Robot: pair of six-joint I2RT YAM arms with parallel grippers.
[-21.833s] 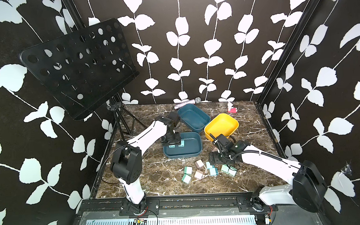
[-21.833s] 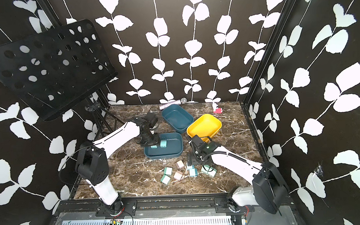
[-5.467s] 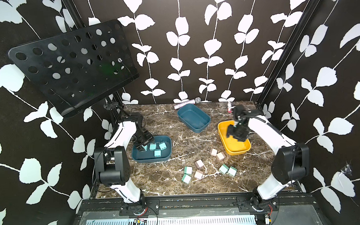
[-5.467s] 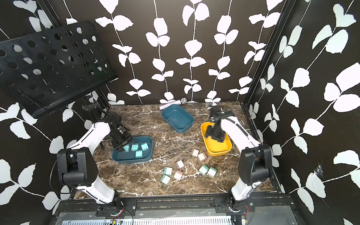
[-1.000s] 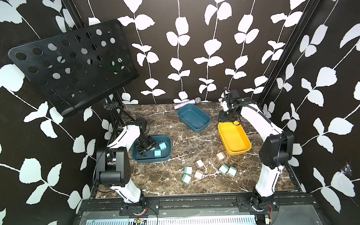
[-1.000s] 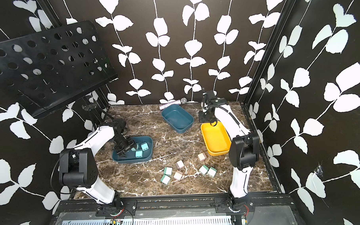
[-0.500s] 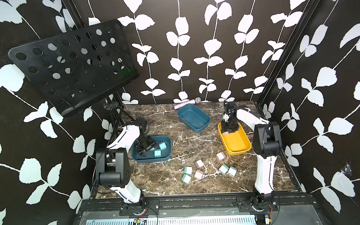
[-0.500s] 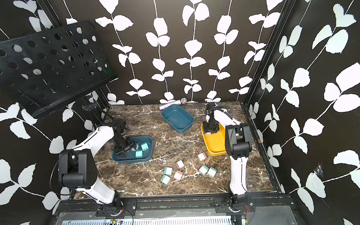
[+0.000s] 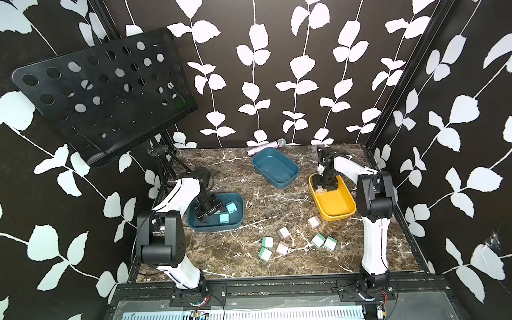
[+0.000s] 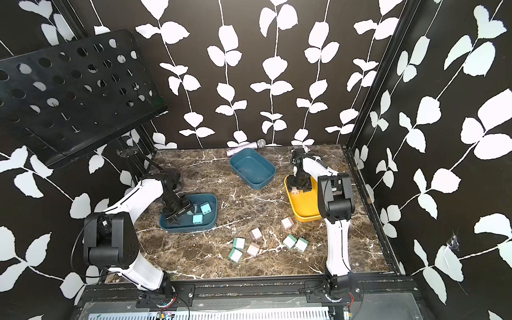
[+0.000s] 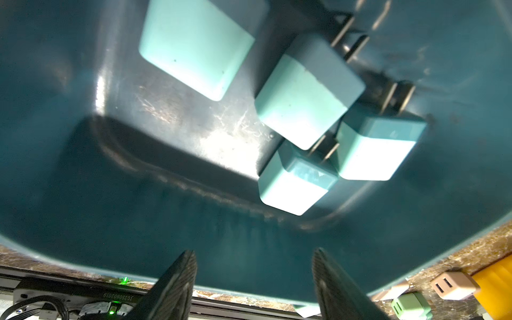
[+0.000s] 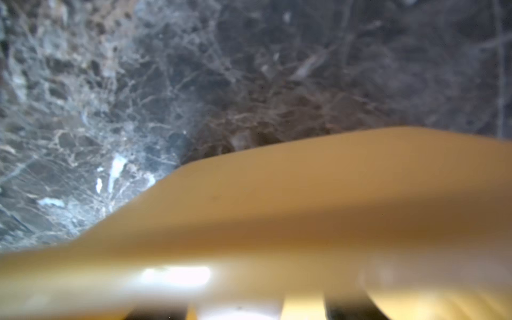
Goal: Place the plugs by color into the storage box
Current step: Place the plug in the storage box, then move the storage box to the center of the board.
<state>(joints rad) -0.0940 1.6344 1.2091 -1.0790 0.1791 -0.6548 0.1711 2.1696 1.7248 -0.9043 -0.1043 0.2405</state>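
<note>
light blue cube-shaped plastic plugs (image 11: 307,102): four, clustered in the teal oval plastic tray (image 9: 219,227) on the table's left side. Three lie on their sides with metal prongs level, pointing away from the gripper fingers. The fourth is partly cut off by the frame edge and shows only a flat face.
mint green cube-shaped plugs (image 9: 267,242): four loose on the brown marble tabletop (image 9: 279,201), in two pairs near the front middle. Which way their prongs point cannot be made out.
pinkish beige cube-shaped plugs (image 9: 283,232): three loose among the green ones. A fourth (image 9: 319,190) sits at the far end of the yellow oblong plastic tray (image 9: 335,204), whose long axis runs far to near.
left arm: the forearm reaches toward the far side and the wrist bends down into the teal tray. The left gripper (image 9: 208,212) hangs low there, its fingers (image 11: 174,288) spread apart and gripping nothing.
right arm: the upper link is upright, the forearm stretches toward the far side, and the wrist is turned down. The right gripper (image 9: 326,188) is just over the beige plug in the yellow tray. Whether it pinches that plug or stands spread cannot be told.
hard to see: the right wrist view is blurred, showing mostly yellow rim and marble, with two dark fingertips and a pale plug between them at the bottom edge. In both top views the left gripper covers two blue plugs.
</note>
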